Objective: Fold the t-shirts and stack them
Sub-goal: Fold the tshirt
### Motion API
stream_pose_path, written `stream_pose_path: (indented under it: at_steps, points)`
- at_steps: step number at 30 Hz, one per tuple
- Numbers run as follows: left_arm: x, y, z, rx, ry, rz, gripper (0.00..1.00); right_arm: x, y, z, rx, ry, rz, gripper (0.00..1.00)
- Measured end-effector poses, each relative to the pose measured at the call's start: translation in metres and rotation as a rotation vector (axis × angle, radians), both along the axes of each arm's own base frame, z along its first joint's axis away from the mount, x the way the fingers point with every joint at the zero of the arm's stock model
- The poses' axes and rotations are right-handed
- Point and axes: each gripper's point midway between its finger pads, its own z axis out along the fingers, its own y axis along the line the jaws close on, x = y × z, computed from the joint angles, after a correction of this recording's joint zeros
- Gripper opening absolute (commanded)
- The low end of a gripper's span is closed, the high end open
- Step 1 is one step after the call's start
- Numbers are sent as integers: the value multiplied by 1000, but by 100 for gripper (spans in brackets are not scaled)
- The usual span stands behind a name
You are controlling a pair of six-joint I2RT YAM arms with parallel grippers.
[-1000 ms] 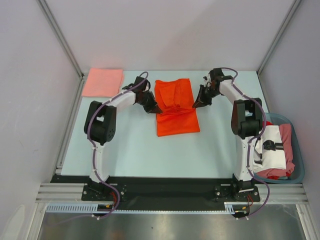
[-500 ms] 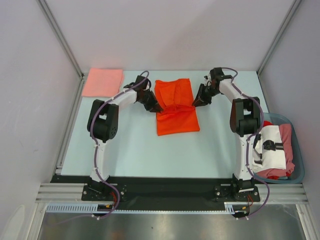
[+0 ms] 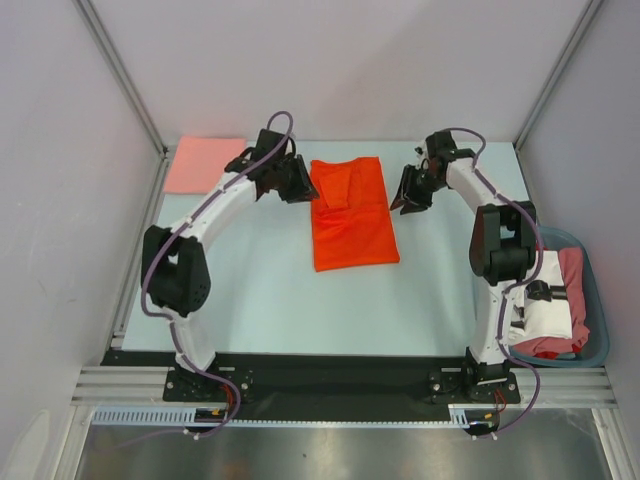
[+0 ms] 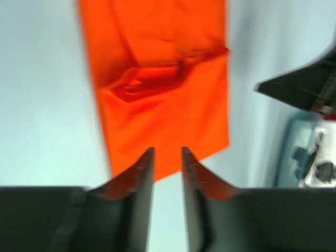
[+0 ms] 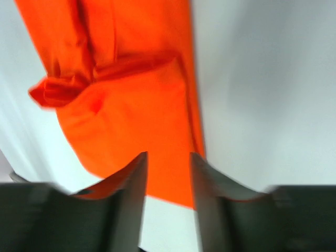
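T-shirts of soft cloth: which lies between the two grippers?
The bright orange-red t-shirt, spread mid-table. The pale salmon-pink t-shirt lies folded at far left; others sit in the blue-green plastic tub.

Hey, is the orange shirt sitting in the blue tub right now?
No, the orange shirt lies flat on the table, well apart from the tub at the right edge.

Top view: high, behind arm bases, facing down over whole table [image 3: 260, 300]. Left wrist view: close, blurred, looking past left fingers [image 4: 140, 178] onto table. Right wrist view: likewise past right fingers [image 5: 131, 194]. All three share the orange shirt [image 3: 350, 215].
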Motion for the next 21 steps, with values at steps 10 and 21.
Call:
stream_pose_path:
  at_steps: [10,21]
  points:
    - [-44,-98,-45,-168,1,-248,8,-33,76,0,206,-59,92,2]
    - [-24,-98,-110,-207,77,-245,7,5,95,-30,378,-81,24,0]
